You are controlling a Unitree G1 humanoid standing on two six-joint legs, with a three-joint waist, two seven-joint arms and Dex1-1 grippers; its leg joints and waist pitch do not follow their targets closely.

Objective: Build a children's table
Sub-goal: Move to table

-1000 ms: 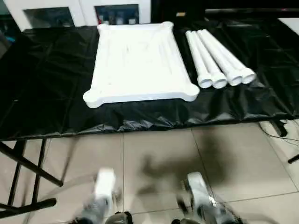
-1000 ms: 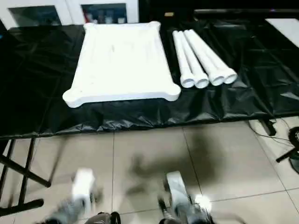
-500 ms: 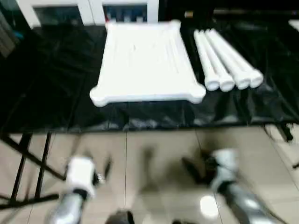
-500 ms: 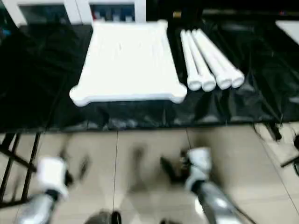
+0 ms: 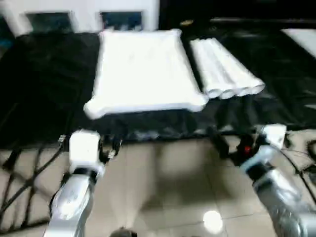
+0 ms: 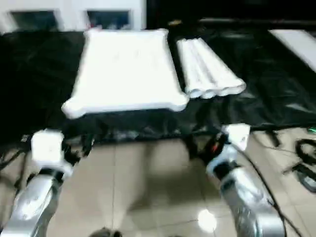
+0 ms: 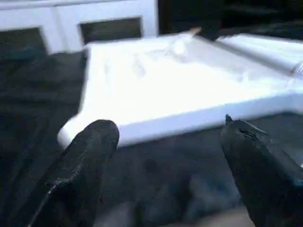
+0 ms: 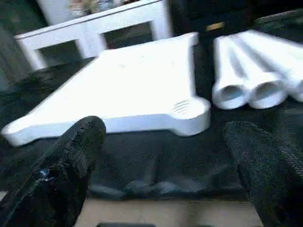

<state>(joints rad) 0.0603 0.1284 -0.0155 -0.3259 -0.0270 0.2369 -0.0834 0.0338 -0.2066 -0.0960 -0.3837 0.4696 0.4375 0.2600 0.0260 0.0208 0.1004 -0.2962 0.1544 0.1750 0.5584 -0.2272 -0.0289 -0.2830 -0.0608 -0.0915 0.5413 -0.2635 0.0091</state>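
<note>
The white table top [image 5: 143, 69] lies on my black counter [image 5: 44, 89], with the white legs [image 5: 224, 74] beside it. My left claw [image 7: 165, 156] and right claw [image 8: 165, 161] are both wide apart, holding nothing.

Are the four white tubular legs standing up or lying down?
Lying down: the four white tubular legs rest side by side on the black-draped table, beside the white plastic top.

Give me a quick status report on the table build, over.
Left gripper and right gripper both open, empty, short of the black-draped table. Table top lies flat, four legs side by side right of it, none fitted. Nothing in the way.
</note>
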